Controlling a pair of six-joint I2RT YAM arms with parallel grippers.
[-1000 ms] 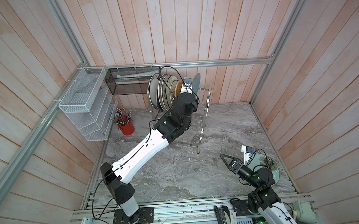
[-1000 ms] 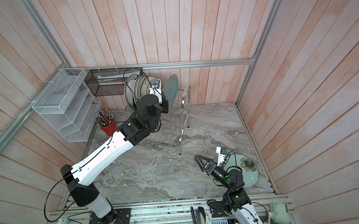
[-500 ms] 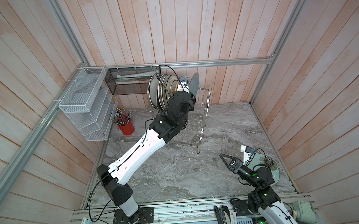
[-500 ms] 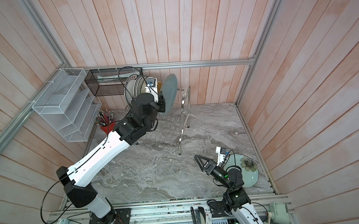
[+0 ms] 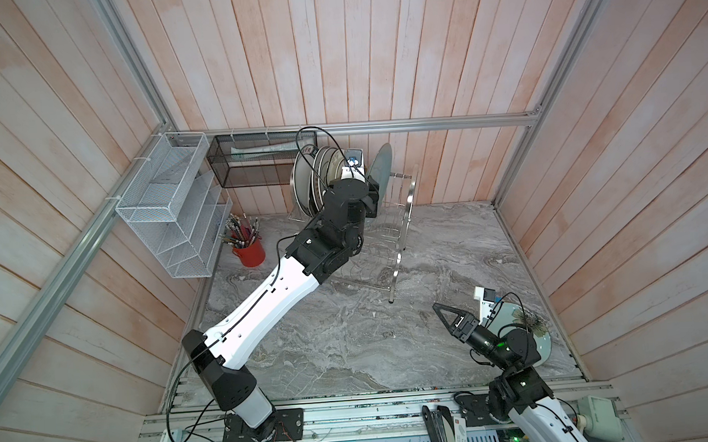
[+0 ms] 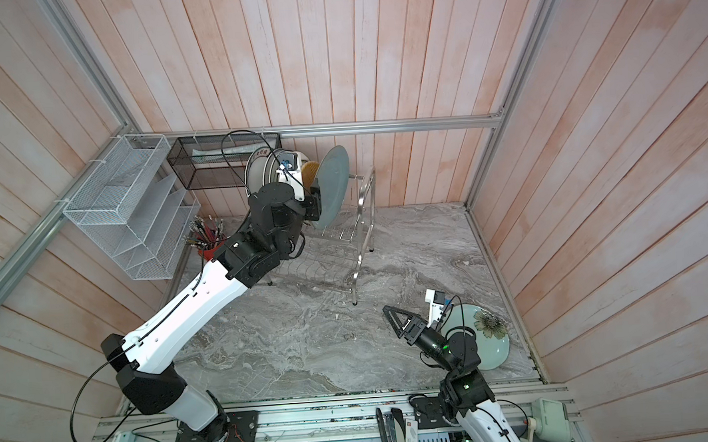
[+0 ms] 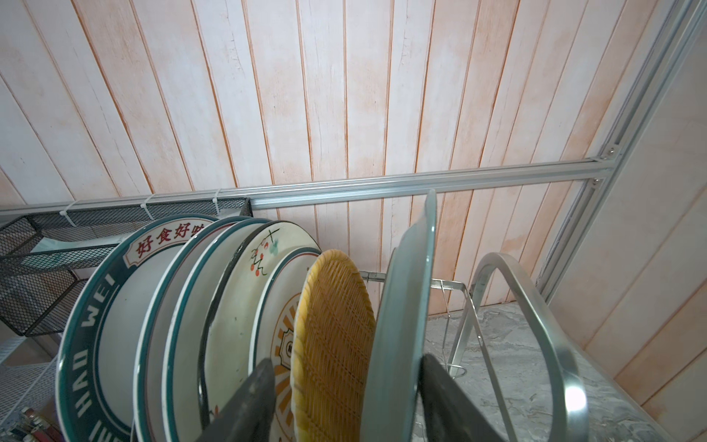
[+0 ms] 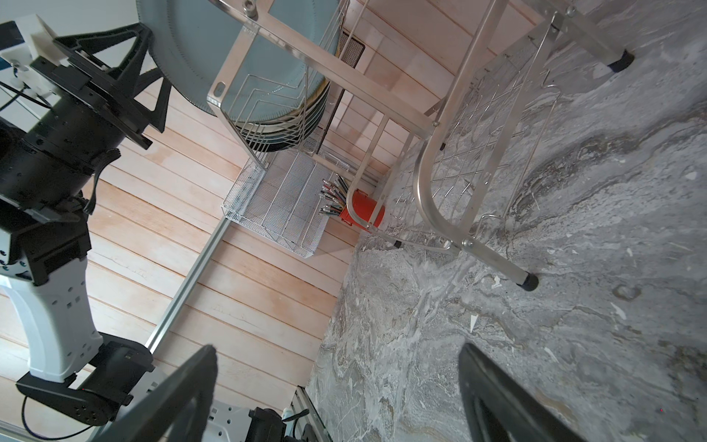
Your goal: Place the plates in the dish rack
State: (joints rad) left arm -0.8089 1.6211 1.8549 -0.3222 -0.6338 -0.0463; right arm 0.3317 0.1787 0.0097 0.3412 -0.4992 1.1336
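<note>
The steel dish rack (image 5: 402,228) (image 6: 360,213) (image 7: 535,306) (image 8: 432,183) stands against the back wall. Several plates stand on edge in its upper tier: a dark lettered-rim plate (image 7: 99,325), a cream floral one (image 7: 245,306), an orange sunburst one (image 7: 283,344), a yellow woven one (image 7: 336,325), and last the grey-blue plate (image 5: 382,166) (image 6: 333,181) (image 7: 405,306). My left gripper (image 5: 373,187) (image 6: 316,199) (image 7: 348,359) is open, and its fingers straddle the yellow and grey-blue plates. A pale teal flower plate (image 5: 532,320) (image 6: 487,331) lies flat at the right, partly under my right arm. My right gripper (image 5: 438,309) (image 6: 388,311) (image 8: 338,350) hangs open and empty over the table.
On the left wall hangs a white mesh organiser (image 5: 169,215). A black mesh basket (image 5: 257,160) hangs on the back wall behind the plates. A red cup of pens (image 5: 248,250) stands in the back left corner. The table is grey marble (image 5: 329,335).
The left gripper's jaws have spread apart around the grey-blue plate, which stays standing in the rack. The left arm has shifted slightly. The right arm has not moved.
</note>
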